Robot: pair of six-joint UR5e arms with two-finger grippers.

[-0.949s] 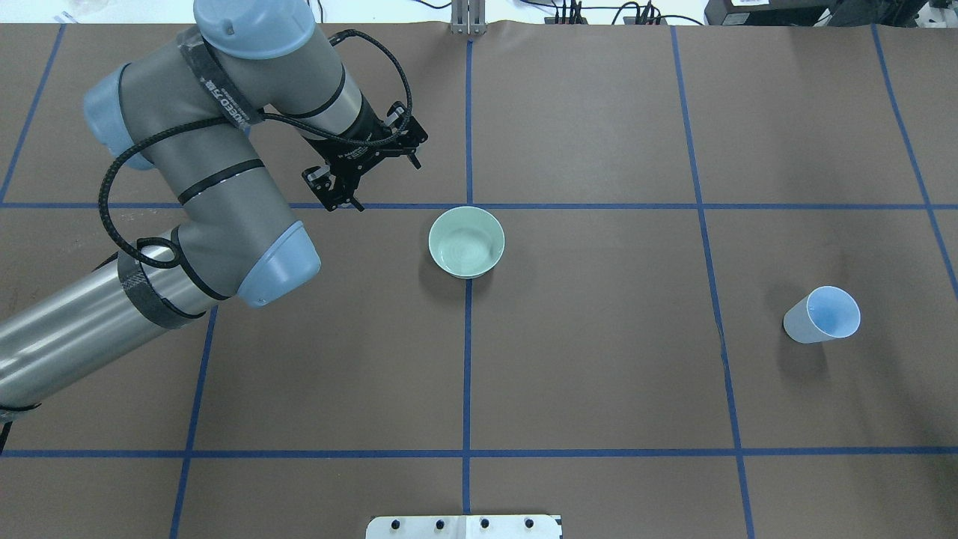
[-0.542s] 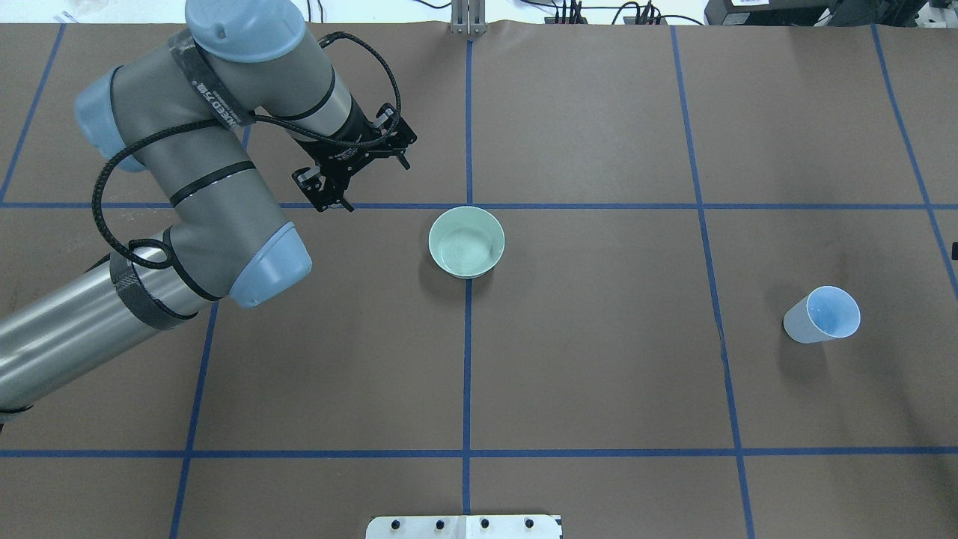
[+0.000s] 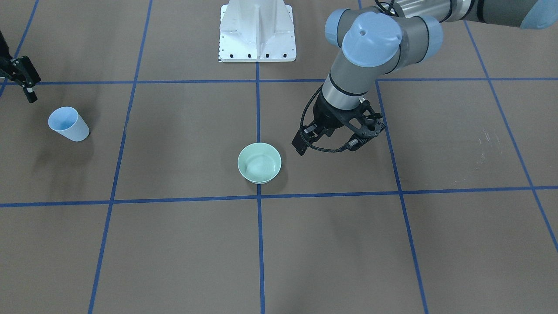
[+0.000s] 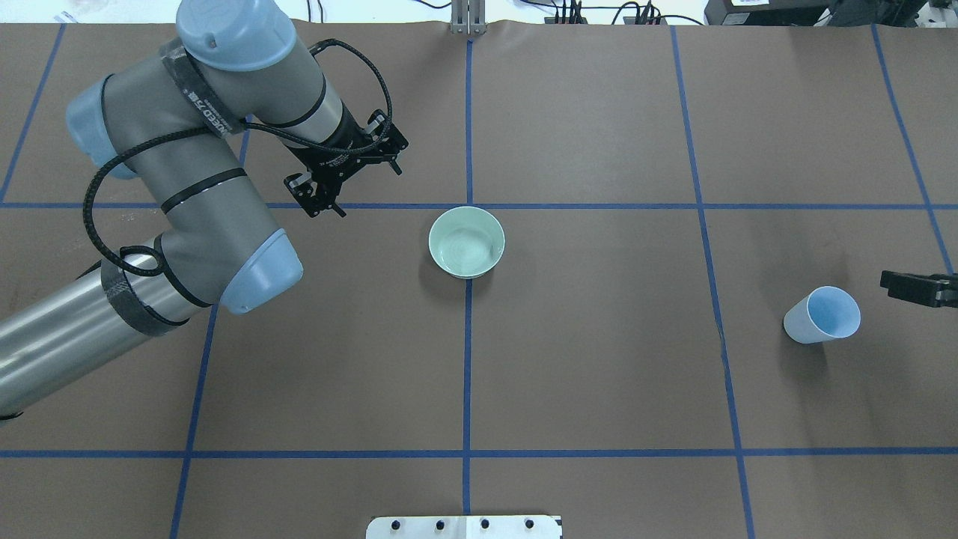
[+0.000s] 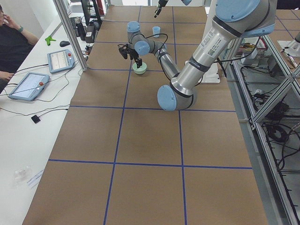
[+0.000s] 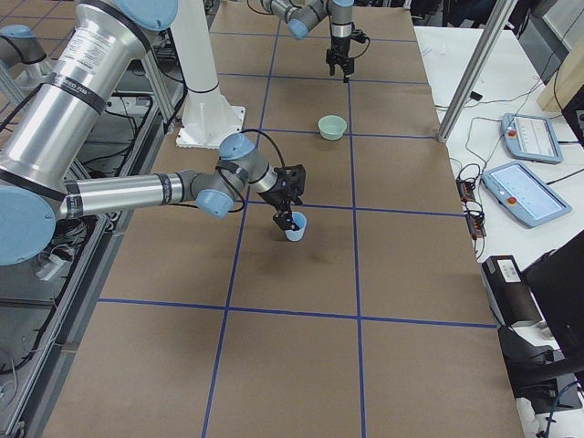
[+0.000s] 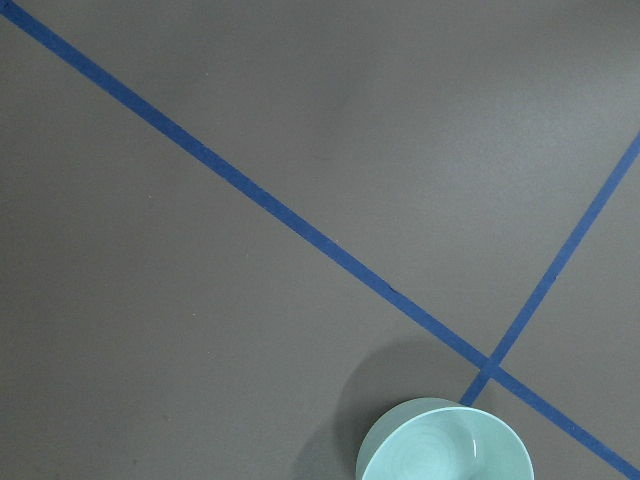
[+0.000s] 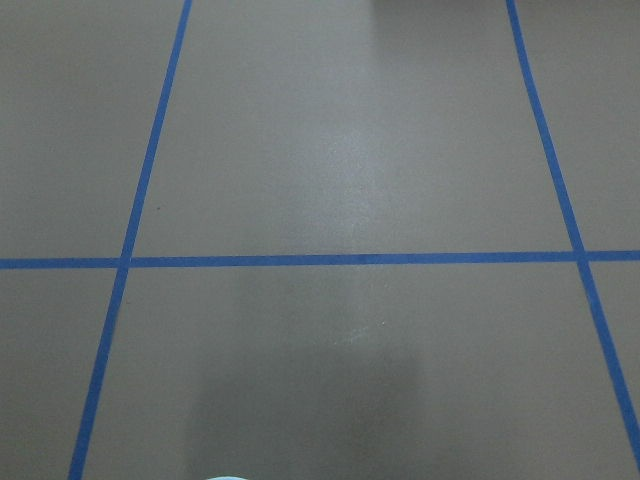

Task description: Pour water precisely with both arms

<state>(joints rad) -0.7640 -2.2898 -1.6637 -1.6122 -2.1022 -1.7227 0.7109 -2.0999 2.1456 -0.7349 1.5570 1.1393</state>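
Pale grn bowl (image 4: 466, 242) at table (image 4: 599, 374) ctr, lt blue cup (image 4: 821, 314) well apart.

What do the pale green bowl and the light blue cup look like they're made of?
The pale green bowl looks like glazed ceramic, possibly melamine: glossy surface and concentric rings inside. The light blue cup looks like thin matte plastic, perhaps paper: dull, even colour and a thin rim.

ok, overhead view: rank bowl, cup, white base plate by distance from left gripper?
From the left gripper:
1. green bowl, just right of it, mid-table
2. white base plate, bottom edge, centre
3. blue cup, far right
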